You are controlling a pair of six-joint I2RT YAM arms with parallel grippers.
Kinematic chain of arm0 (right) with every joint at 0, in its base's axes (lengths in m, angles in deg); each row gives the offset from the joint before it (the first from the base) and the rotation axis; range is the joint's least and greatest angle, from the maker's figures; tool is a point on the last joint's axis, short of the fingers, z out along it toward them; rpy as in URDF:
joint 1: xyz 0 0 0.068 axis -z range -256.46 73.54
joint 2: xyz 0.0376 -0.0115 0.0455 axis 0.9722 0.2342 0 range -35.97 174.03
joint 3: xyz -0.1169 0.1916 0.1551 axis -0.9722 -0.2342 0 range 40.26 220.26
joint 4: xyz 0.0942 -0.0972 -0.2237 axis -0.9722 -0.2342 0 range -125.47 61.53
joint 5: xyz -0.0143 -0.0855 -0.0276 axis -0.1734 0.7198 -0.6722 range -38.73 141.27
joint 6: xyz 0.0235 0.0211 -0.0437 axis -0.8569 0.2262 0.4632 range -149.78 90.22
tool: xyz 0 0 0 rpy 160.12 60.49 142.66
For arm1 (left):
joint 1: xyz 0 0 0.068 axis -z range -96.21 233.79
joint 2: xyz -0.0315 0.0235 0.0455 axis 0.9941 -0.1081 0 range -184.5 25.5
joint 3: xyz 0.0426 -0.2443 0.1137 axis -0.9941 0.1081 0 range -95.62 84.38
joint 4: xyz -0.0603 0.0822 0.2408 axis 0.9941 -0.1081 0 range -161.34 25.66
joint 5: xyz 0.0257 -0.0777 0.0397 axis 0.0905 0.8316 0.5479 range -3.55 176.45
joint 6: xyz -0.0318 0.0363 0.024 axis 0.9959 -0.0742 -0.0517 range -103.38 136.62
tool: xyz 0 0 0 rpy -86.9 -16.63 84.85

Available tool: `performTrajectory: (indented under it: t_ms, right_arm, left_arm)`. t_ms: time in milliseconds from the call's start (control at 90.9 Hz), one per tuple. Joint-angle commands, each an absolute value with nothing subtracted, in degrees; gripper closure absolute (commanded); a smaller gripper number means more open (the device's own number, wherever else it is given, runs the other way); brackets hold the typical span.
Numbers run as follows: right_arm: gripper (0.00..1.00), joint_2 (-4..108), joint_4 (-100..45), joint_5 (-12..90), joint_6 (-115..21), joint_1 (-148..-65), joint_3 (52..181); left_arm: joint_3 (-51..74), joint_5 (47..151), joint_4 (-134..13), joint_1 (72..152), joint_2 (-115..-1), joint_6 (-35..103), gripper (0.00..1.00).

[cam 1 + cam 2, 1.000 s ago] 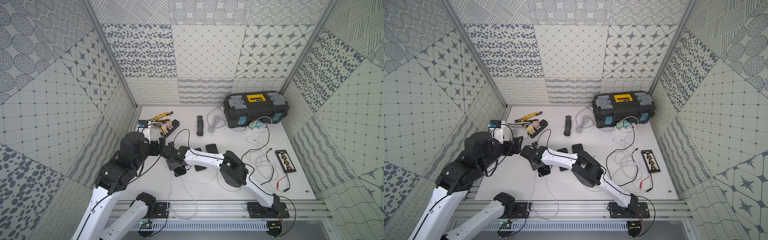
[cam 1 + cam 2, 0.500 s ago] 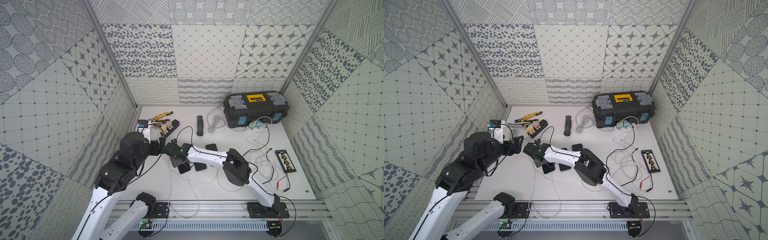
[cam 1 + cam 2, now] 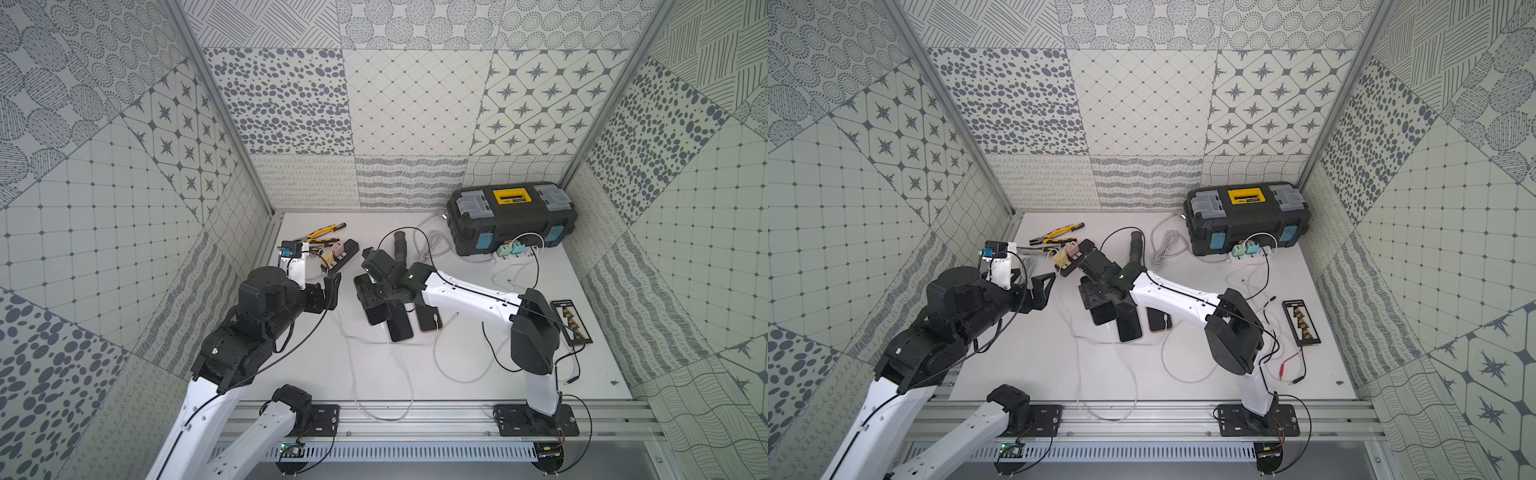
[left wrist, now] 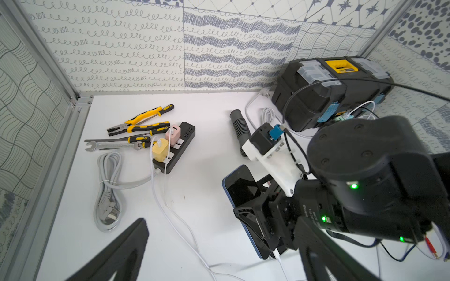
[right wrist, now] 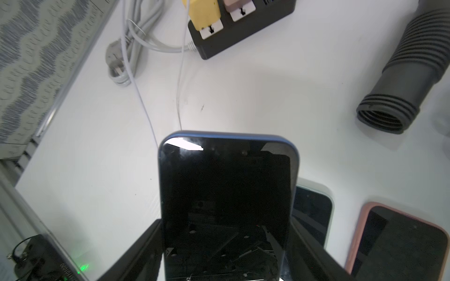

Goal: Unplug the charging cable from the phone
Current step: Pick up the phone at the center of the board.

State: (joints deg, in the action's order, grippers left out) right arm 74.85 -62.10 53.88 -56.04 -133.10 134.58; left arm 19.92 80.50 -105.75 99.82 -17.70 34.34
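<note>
My right gripper (image 5: 225,223) is shut on a blue-cased phone (image 5: 226,189) with a dark screen, one finger on each long edge, and holds it tilted above the table. In both top views the phone (image 3: 376,312) (image 3: 1103,312) hangs under that gripper (image 3: 374,296). A white charging cable (image 4: 170,214) runs from a yellow charger (image 4: 159,149) across the table, and its plug (image 4: 276,254) sits in the phone's lower end. My left gripper (image 4: 220,233) is open and empty, just left of the phone (image 4: 241,192), also seen in a top view (image 3: 332,286).
Two more phones (image 3: 401,328) (image 3: 428,322) lie beside the held one. A black power strip (image 4: 181,140), pliers (image 4: 141,119), a wrench (image 4: 109,145) and a coiled grey cord (image 4: 107,189) lie at the back left. A grey hose (image 3: 401,245), a toolbox (image 3: 513,220) and loose wires stand behind and right.
My right gripper has carried the phone a little toward the back of the table, with the cable trailing from it. The left arm has stayed where it was.
</note>
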Motion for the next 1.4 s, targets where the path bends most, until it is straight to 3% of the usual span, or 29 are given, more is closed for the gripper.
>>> performTrajectory:
  t_ms: [0,517,913,1089,1387]
  right_arm:
    - [0.54,70.05,-50.97,41.63,-54.11,-130.69,130.03]
    - [0.54,56.83,-18.54,3.48,-67.69,-118.04,109.22]
    - [0.51,48.35,-5.02,-9.6,-77.85,-113.66,102.72]
    - [0.49,44.82,-6.17,-11.15,-78.06,-113.48,102.42]
    - [0.49,42.43,-4.2,-12.13,-80.53,-113.68,102.65]
  left_arm:
    - [20.04,89.25,-99.49,99.68,-17.35,32.21,0.02]
    - [19.01,105.55,-96.17,99.7,-19.56,33.39,0.02]
    - [17.25,119.38,-90.73,99.7,-23.32,42.48,0.02]
    - [17.3,126.68,-85.31,99.7,-26.44,50.55,0.02]
    - [19.6,130.63,-78.59,99.7,-28.55,59.21,0.02]
